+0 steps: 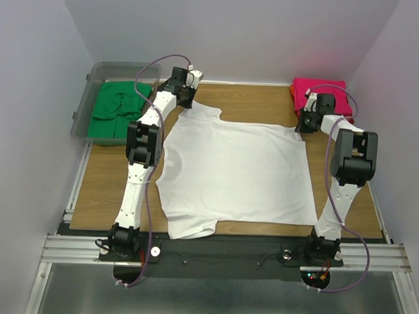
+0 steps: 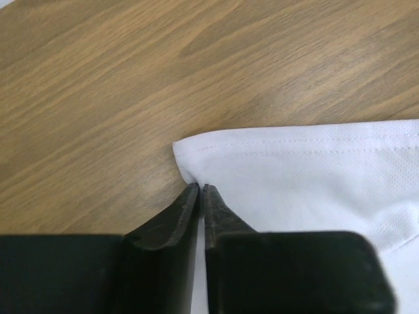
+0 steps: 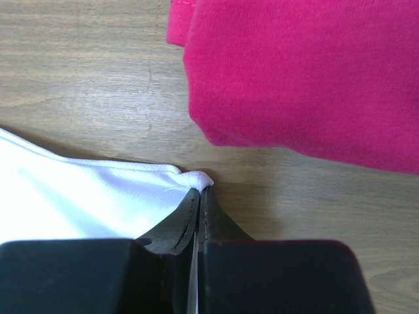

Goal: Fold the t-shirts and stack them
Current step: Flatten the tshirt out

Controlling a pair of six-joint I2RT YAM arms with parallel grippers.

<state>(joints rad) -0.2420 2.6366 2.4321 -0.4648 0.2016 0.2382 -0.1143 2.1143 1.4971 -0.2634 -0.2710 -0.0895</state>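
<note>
While the left jaws and right jaws each pinch an upper corner of the white t-shirt (image 1: 236, 175), its body spreads down-frame from them over the bench (image 1: 104, 184).

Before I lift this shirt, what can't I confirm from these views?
Wrist views: how deep the white t-shirt sits in left gripper and right gripper; closed jaws cover it.
Top view: green t-shirt partly behind the left arm.
Right wrist view: pink t-shirt cut by frame edges.

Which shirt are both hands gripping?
The white t-shirt, spread flat mid-table; the pink t-shirt lies folded far right, the green t-shirt sits in the bin.
</note>
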